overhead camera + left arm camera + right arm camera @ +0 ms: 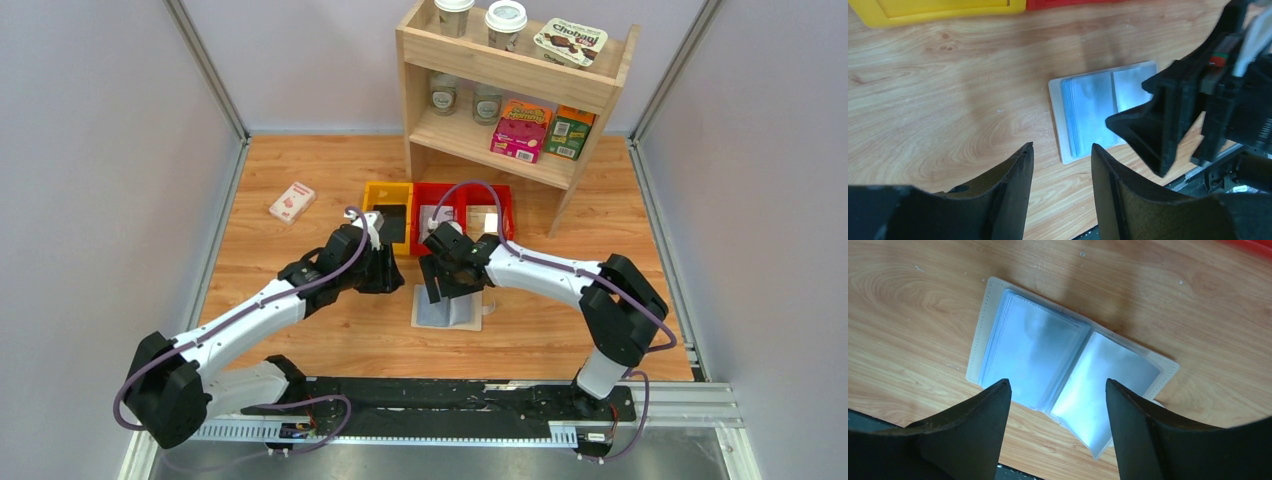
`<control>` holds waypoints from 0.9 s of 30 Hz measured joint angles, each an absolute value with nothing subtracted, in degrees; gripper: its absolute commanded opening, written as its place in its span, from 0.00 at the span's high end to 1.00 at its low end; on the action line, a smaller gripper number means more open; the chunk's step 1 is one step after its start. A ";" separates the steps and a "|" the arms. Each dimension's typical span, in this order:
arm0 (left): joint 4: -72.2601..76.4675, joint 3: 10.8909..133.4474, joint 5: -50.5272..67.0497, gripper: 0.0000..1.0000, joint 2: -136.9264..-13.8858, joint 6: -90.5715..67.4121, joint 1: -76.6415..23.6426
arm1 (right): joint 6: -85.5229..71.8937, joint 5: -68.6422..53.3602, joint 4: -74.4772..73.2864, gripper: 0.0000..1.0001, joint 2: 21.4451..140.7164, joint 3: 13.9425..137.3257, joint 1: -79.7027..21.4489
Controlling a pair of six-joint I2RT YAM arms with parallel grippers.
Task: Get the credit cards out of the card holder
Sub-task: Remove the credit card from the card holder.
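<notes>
**Card holder [1048,352] lies open on the wooden table [300,330]**

The table is light brown wood with wavy lines in it. Plain grey walls stand around it. At the back is a wooden shelf [420,95] with cups and boxes on it. In front of the shelf sit a yellow bin [374,196] and a red bin [503,196], both shiny plastic. A small white-and-red box [291,202] lies far off to the left.

The card holder lies flat and open like a book, near the middle of the table, just in front of the red bin. Its edge is cream with little stitches. Inside are shiny, see-through blue-grey sleeves. I cannot tell if any credit cards are in them.

The right pincer [1058,390] hangs over the holder with its black fingers wide apart, holding nothing. The left pincer [1062,155] is just beside the holder, its fingers apart too, with only bare wood between them.
</notes>
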State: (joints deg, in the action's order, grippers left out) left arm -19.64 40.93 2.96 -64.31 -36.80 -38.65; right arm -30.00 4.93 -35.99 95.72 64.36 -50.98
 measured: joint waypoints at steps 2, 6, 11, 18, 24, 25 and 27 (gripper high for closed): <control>-19.64 40.66 2.26 0.46 -62.94 -37.10 -38.65 | -30.79 4.84 -36.01 0.25 97.10 65.25 -51.37; -19.81 39.31 1.23 0.45 -61.14 -37.50 -38.65 | -31.97 4.86 -35.86 0.21 101.16 67.29 -52.93; -20.62 38.02 0.93 0.45 -60.84 -37.91 -38.65 | -32.47 5.61 -36.88 0.25 103.74 68.73 -54.59; -19.92 38.02 1.87 0.45 -61.32 -38.35 -38.65 | -32.82 7.25 -38.19 0.45 104.05 68.95 -54.48; -17.72 38.02 4.36 0.46 -63.79 -39.16 -38.65 | -33.19 6.85 -37.85 0.58 103.70 68.18 -53.84; -17.21 38.02 4.78 0.47 -64.16 -39.33 -38.65 | -33.19 6.68 -37.50 0.59 103.39 67.72 -53.71; -15.97 38.04 5.89 0.48 -65.23 -39.77 -38.65 | -33.17 6.07 -36.71 0.59 102.48 66.41 -53.30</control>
